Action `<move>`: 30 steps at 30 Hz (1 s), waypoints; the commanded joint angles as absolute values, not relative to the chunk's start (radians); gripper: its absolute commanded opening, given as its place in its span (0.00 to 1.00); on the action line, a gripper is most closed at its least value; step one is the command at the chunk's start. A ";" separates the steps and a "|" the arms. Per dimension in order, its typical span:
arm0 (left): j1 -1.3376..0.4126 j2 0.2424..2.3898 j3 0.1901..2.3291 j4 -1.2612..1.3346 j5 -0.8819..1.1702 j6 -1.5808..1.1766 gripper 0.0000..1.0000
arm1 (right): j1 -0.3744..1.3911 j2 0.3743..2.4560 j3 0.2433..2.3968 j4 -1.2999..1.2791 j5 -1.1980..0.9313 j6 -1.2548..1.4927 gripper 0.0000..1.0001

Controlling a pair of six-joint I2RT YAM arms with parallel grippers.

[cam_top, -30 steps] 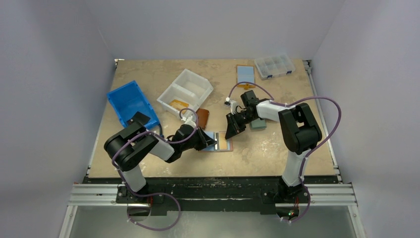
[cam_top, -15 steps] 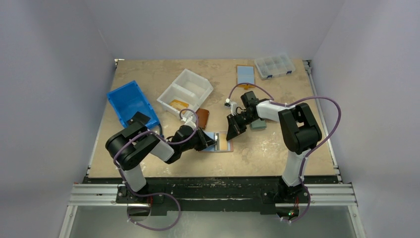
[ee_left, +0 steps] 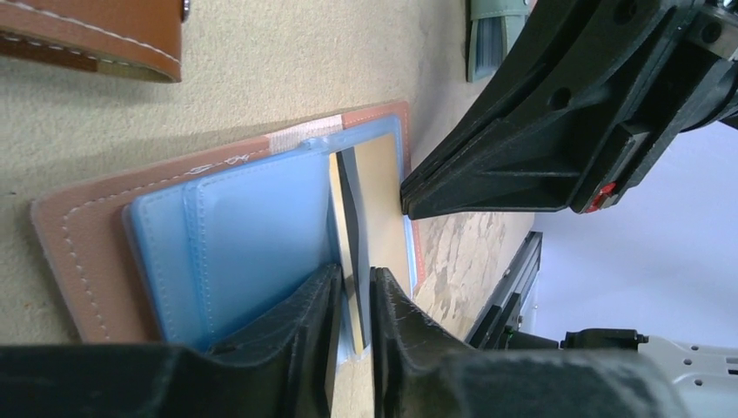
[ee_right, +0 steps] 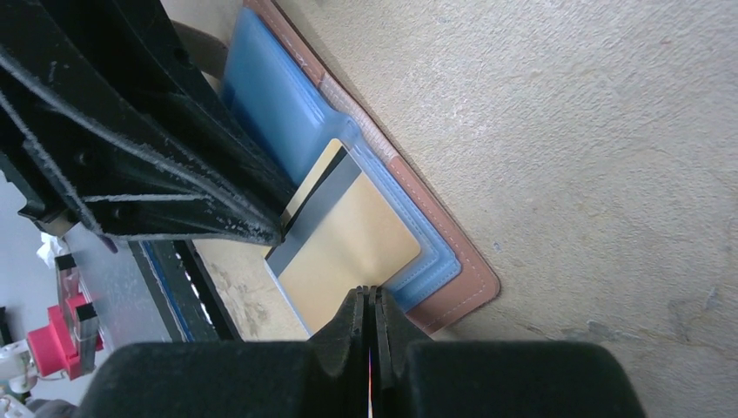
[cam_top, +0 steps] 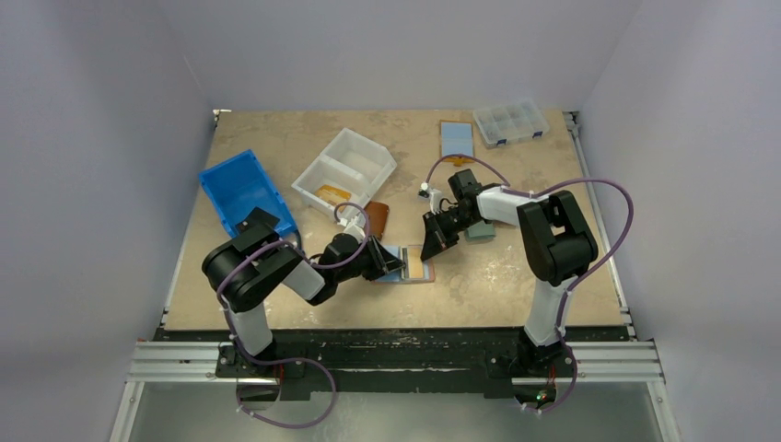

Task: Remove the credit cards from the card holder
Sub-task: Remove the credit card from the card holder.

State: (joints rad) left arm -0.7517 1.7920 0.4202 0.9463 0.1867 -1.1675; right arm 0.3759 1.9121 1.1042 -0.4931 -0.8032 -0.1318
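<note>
The card holder (cam_top: 419, 270) lies open near the table's middle: brown leather (ee_left: 87, 252) with blue pockets (ee_right: 278, 122). A gold credit card (ee_left: 379, 200) with a black stripe lies mostly inside one blue pocket (ee_right: 348, 244), with only its striped edge sticking out. My left gripper (ee_left: 355, 272) is slightly open, and its fingers straddle the card's striped edge without pinching it. It comes in from the left in the top view (cam_top: 385, 261). My right gripper (ee_right: 370, 292) is shut beside the card's opposite edge, reaching in from the right (cam_top: 429, 250). Its black body looms over the card in the left wrist view.
A blue bin (cam_top: 244, 189) and a white divided tray (cam_top: 345, 166) stand at the back left. A brown leather wallet (cam_top: 377, 219) lies behind the left gripper, and a grey-green item (cam_top: 480, 230) beside the right one. At the back are a clear compartment box (cam_top: 510, 122) and a light-blue flat rectangle (cam_top: 457, 138).
The left jaws have parted a little around the card. The right jaws have stayed shut beside the card's edge. Both arms have hardly shifted.
</note>
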 commanded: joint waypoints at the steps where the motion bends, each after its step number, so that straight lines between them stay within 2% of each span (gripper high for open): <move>1: -0.758 1.821 0.424 1.009 0.214 -1.179 0.14 | 0.402 1.947 1.096 -0.481 -0.839 -0.130 0.00; 3: -0.758 1.827 0.426 1.014 0.217 -1.182 0.00 | 0.406 1.950 1.098 -0.483 -0.838 -0.132 0.00; 10: -0.758 1.774 0.416 0.924 0.190 -1.115 0.00 | 0.397 1.942 1.086 -0.438 -0.704 -0.077 0.00; 15: -0.754 1.645 0.399 0.709 0.110 -1.021 0.00 | 0.376 1.950 1.078 -0.420 -0.618 -0.060 0.08; 21: -0.745 1.594 0.376 0.642 0.112 -0.994 0.00 | 0.376 1.951 1.078 -0.431 -0.548 -0.070 0.12; 26: -0.734 1.580 0.353 0.652 0.131 -0.986 0.00 | 0.377 1.940 1.086 -0.443 -0.541 -0.093 0.13; 30: -0.725 1.505 0.342 0.589 0.130 -0.944 0.00 | 0.377 1.922 1.108 -0.483 -0.591 -0.155 0.20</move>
